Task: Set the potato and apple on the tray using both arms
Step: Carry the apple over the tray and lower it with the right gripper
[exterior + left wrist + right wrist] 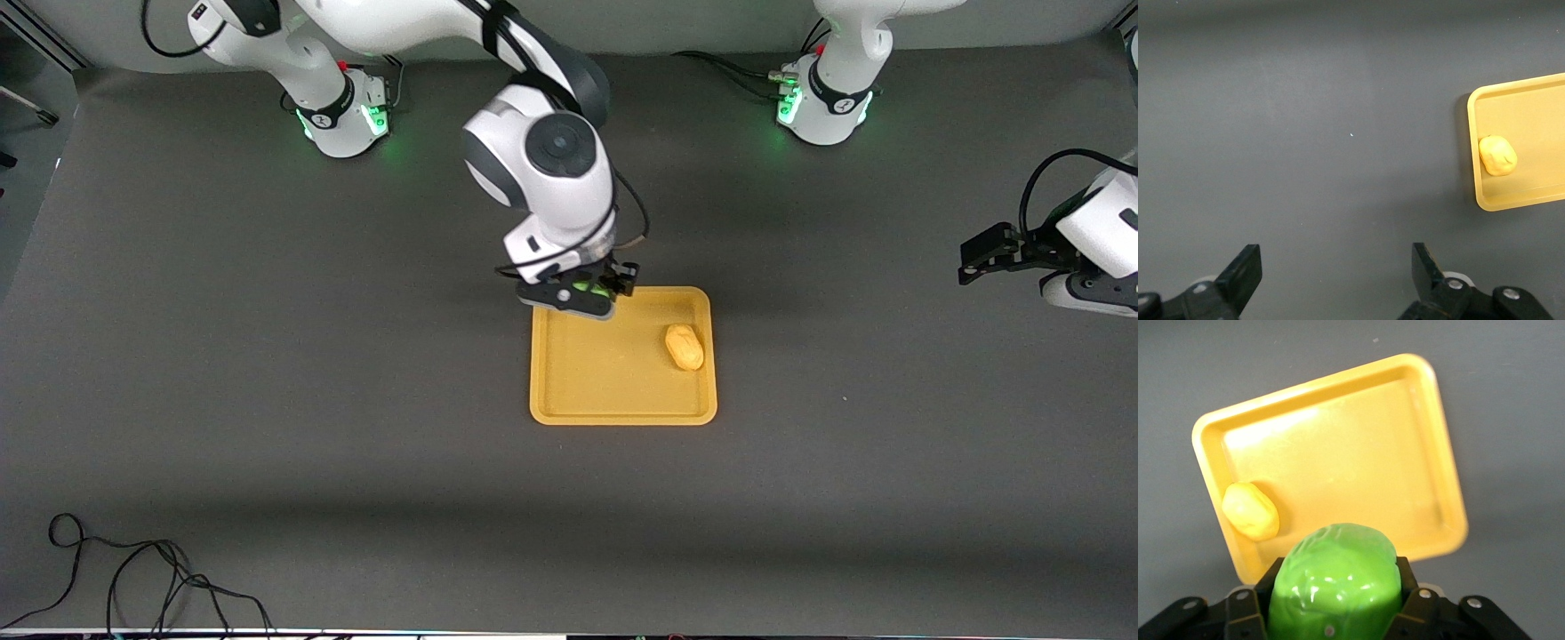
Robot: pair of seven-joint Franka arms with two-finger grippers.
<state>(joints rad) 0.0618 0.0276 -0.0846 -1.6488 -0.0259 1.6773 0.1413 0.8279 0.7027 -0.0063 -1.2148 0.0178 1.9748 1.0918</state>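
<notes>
The yellow-orange tray lies mid-table. The yellow-tan potato rests in it by the rim toward the left arm's end; it also shows in the left wrist view and the right wrist view. My right gripper is shut on the green apple and holds it above the tray's corner nearest the right arm's base. The apple fills the right wrist view between the fingers, over the tray. My left gripper is open and empty over bare table toward the left arm's end, away from the tray.
Dark grey mat covers the table. A loose black cable lies at the table edge nearest the front camera, toward the right arm's end. The two arm bases stand along the edge farthest from the front camera.
</notes>
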